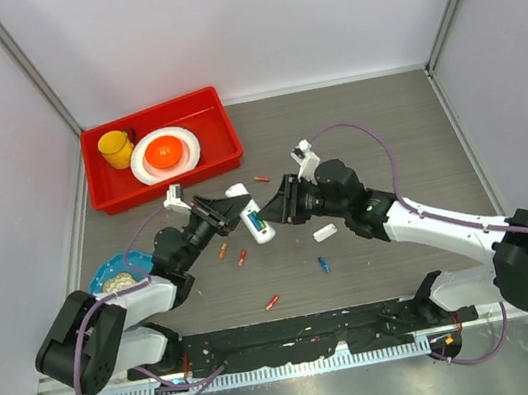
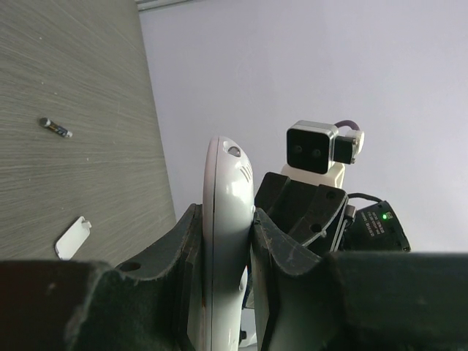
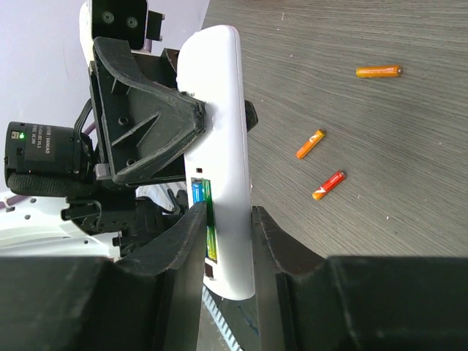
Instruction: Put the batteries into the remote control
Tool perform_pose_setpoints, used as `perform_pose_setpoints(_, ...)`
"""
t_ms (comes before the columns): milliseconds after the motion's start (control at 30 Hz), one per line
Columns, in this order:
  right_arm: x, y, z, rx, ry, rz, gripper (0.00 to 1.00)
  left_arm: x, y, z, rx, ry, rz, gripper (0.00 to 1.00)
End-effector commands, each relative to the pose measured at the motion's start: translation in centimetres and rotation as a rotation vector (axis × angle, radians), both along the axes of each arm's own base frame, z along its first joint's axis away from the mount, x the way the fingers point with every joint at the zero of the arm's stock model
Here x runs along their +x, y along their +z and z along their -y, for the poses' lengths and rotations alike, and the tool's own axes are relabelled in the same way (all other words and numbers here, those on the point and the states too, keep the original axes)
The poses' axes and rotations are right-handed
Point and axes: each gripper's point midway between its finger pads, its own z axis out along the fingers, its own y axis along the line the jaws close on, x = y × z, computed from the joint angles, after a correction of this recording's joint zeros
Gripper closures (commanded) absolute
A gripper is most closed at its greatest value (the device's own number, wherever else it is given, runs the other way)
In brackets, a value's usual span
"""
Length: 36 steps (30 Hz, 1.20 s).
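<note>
**Both grippers on one remote, five loose batteries around it**

Five batteries lie loose on the table. The closest to the arm bases is an orange-red one (image 1: 272,301), well to the near side of both grippers. A blue one (image 1: 323,265) lies on the near side of the right gripper (image 1: 274,208). A red one (image 1: 243,257) and an orange one (image 1: 222,250) lie side by side just to the near side of the left gripper (image 1: 229,213). One short white cover piece (image 1: 325,233) rests just near of the right gripper, under its wrist.

There is one remote control (image 1: 259,227), caught between the two grippers. The left gripper is clenched on its faces, and the right gripper's fingers (image 3: 267,234) press against it from the opposite side, so it too grasps the remote. The remote's long axis runs near to far, leaning a little leftward at the far end. The rounded end points away from the bases. The open slot sits in the near half, facing up, with green and blue showing inside. Whether that is one cell or two cannot be told.

The fifth battery, red-orange (image 1: 261,178), lies just beyond the grippers. Farther off, beyond the left gripper, stands one red bin (image 1: 221,123). It holds one yellow cup (image 1: 116,148) and one white plate (image 1: 187,151).
</note>
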Motion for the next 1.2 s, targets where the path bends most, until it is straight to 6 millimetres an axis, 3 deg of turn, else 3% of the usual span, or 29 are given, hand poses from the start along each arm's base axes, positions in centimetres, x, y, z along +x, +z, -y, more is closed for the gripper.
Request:
perform_pose_setpoints(0,-0.1,-6.3,2.1,-0.238,-0.048,-0.086,0.71,-4.5,13.6,-1.5,-0.295,-0.066,0.433,1.00)
perform_pose_setpoints(167,-0.1,-5.8,1.9,-0.210,-0.049,-0.083,0.65,-4.4,13.2,-1.4,-0.283,-0.063,0.429,1.00)
perform_pose_setpoints(200,-0.1,-4.8,1.8,-0.183,-0.052,-0.063,0.55,-4.3,12.7,-1.3,-0.274,-0.066,0.420,1.00)
perform_pose_setpoints(300,0.6,-2.3,1.5,-0.110,-0.070,-0.020,0.41,-4.0,11.3,-0.9,-0.243,-0.071,0.394,1.00)
perform_pose_setpoints(400,0.9,-0.1,1.4,-0.025,-0.062,-0.001,0.36,-3.6,9.7,-0.5,-0.211,-0.076,0.367,1.00)
perform_pose_setpoints(567,0.6,1.8,1.0,0.047,-0.030,0.031,0.35,-3.4,8.8,-0.3,-0.193,-0.078,0.348,1.00)
perform_pose_setpoints(833,0.2,1.3,1.4,0.069,-0.030,0.029,0.35,-3.4,9.0,-0.3,-0.191,-0.076,0.357,1.00)
perform_pose_setpoints(1033,1.3,3.8,3.7,0.063,-0.076,0.075,0.28,-3.2,7.7,-0.3,-0.169,-0.067,0.330,1.00)
perform_pose_setpoints(1167,1.7,7.1,5.5,0.047,-0.095,0.151,0.22,-3.1,7.5,-0.4,-0.160,-0.059,0.333,1.00)
